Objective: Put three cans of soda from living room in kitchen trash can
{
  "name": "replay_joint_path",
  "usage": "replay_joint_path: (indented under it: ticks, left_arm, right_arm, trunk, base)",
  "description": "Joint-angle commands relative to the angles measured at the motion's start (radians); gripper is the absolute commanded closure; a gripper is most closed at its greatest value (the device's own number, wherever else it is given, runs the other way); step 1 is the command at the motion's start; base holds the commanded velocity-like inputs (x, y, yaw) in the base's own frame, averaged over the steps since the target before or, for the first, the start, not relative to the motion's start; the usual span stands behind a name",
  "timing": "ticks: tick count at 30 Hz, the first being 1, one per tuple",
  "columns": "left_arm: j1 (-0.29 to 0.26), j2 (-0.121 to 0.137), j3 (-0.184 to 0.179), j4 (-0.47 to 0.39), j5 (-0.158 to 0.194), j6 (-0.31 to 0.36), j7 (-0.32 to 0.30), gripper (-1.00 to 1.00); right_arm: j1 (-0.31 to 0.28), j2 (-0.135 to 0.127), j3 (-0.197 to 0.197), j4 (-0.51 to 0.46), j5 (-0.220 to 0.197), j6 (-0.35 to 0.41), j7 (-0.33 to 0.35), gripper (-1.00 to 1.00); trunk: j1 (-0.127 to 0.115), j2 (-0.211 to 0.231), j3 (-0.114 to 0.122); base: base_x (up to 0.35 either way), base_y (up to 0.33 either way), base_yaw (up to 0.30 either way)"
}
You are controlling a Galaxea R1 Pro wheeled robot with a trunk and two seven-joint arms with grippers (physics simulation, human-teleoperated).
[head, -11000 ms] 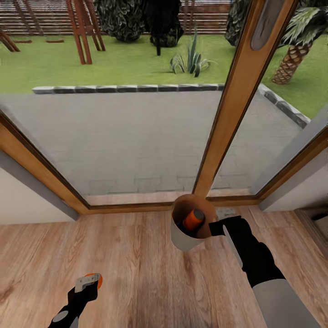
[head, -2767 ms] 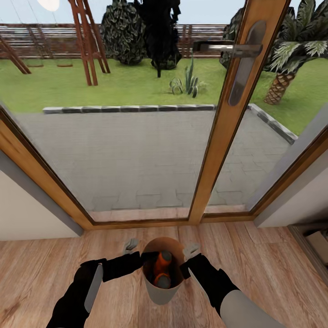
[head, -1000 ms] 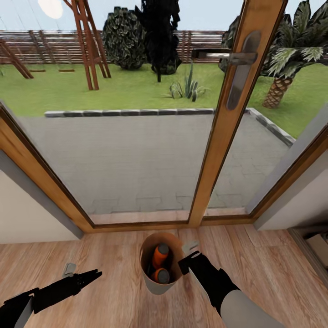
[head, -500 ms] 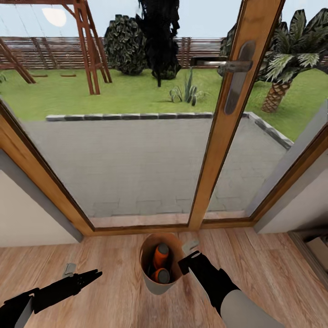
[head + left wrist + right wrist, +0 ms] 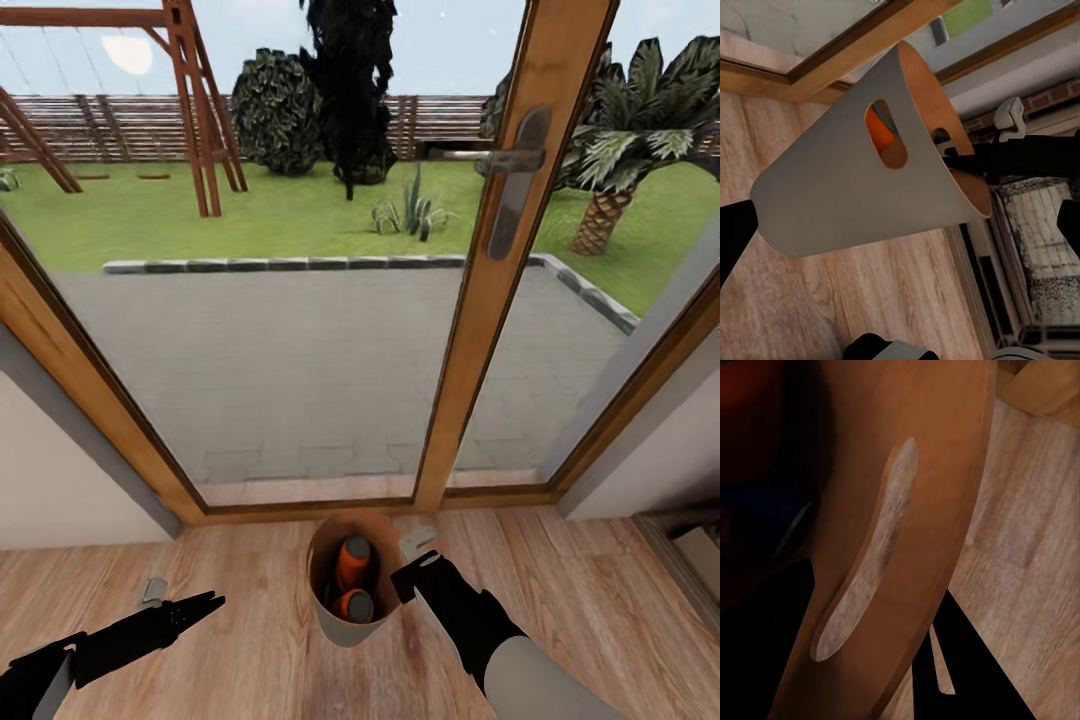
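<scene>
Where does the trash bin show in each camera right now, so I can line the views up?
Head view: trash bin at bottom centre, in the right gripper above the wood floor by the glass door.
Left wrist view: bin across the middle, pale grey side.
Right wrist view: its brown-orange inner wall, close up.
Shared landmark: the slot handle cut in the wall.

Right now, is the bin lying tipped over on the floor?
No, the bin is held upright off the wood floor, its open rim facing up with orange cans inside.
</scene>
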Motion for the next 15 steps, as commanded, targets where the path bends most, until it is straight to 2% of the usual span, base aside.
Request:
replay_joint_path:
  ticks: [1, 15]
  left_arm:
    - [0.000, 0.000, 0.000, 0.000, 0.000, 0.000, 0.000, -1.00]
    - [0.000, 0.002, 0.000, 0.000, 0.000, 0.000, 0.000, -1.00]
  right_arm:
    - [0.000, 0.000, 0.000, -0.001, -0.005, -0.001, 0.009, 1.00]
    - [0.000, 0.000, 0.000, -0.001, -0.005, 0.000, 0.009, 1.00]
  trunk:
    - [0.000, 0.000, 0.001]
    - [0.000, 0.000, 0.002]
  base:
    - [0.000, 0.000, 0.000]
    - [0.000, 0.000, 0.000]
